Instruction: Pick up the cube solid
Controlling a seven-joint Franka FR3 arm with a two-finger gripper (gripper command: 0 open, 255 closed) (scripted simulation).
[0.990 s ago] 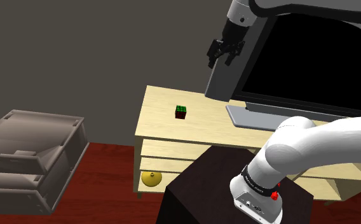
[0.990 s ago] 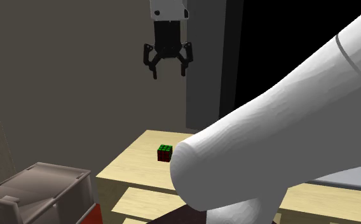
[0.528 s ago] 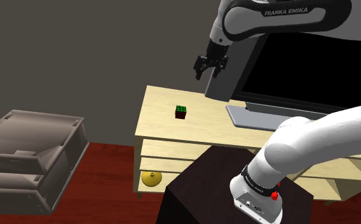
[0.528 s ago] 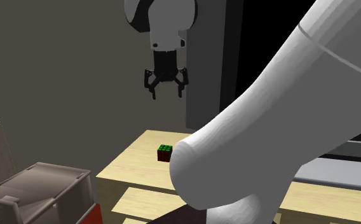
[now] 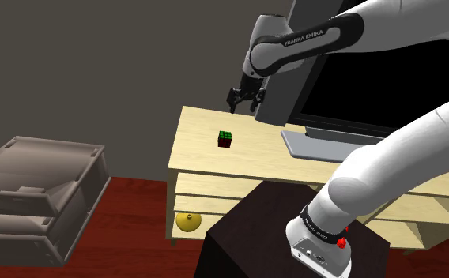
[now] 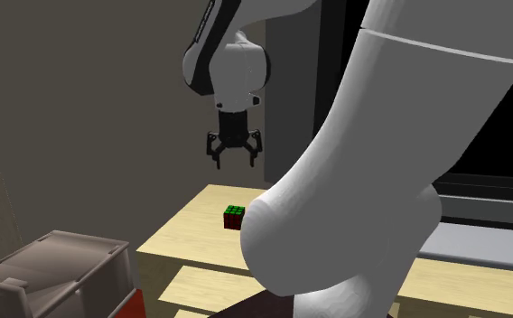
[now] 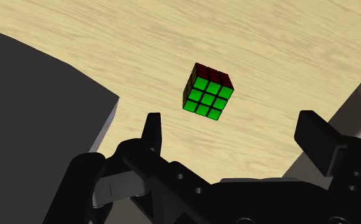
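Your wrist view gives you the cube [image 7: 208, 91] close up: one green side of nine squares in a black grid and a dark red side next to it, resting on the pale wood-grain table [image 7: 109, 44]. The gripper [image 7: 230, 124] hangs over the table, apart from the cube, with its fingers spread wide and holding nothing. The shoulder view adds the table's open shelves, a round yellow object on the lower shelf and a flat, black-screened monitor [image 5: 373, 79] near the cube.

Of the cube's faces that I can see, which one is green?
The top face of the cube, turned up toward the open tool, is green; the side face that the shoulder view shows is dark red.
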